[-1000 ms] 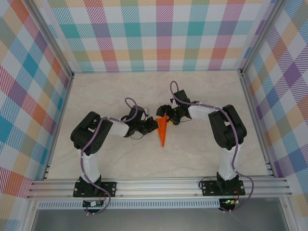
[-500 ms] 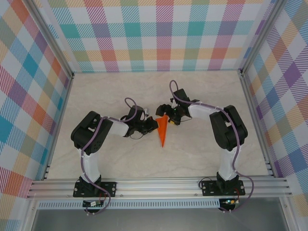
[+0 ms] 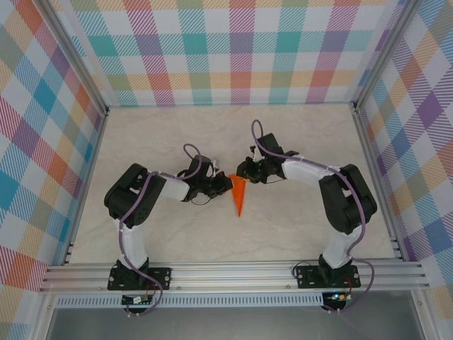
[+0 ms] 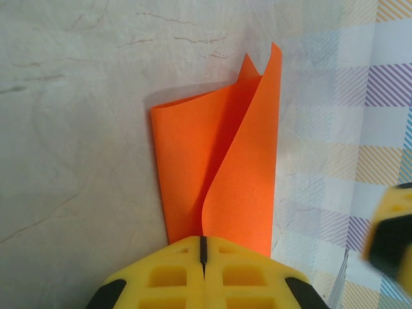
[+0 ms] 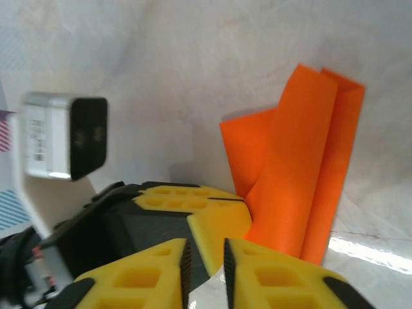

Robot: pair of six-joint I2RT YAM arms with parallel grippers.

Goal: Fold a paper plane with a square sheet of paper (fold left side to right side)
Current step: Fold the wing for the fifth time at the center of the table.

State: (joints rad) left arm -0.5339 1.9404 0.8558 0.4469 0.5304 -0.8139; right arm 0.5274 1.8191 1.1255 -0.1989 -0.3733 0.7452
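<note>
— Paper [image 3: 238, 197] lay mid-bench [image 3: 297, 142] between our two arms, a narrow orange wedge with its point toward our bases, didn't it?
— It did. Our left tool [image 3: 224, 185] was clenched on its left edge near the wide end. From that wrist the fingers [image 4: 138, 280] met with no gap, and a loose layer curled up out of them.
— And our right tool [image 3: 245, 170]?
— Released, we judged. Its fingers [image 5: 290, 270] stood a little apart with no paper between them, just beside the wide end.
— How should we have carried the flap over well?
— Low and slowly across to the right, we thought, with the edges matched before any pressing. The right tool could pin the far layer so nothing slid.
— And our arms' pose?
— Both elbows were thrown outward, forearms low and converging on the paper, wrists nearly meeting over its wide end.
</note>
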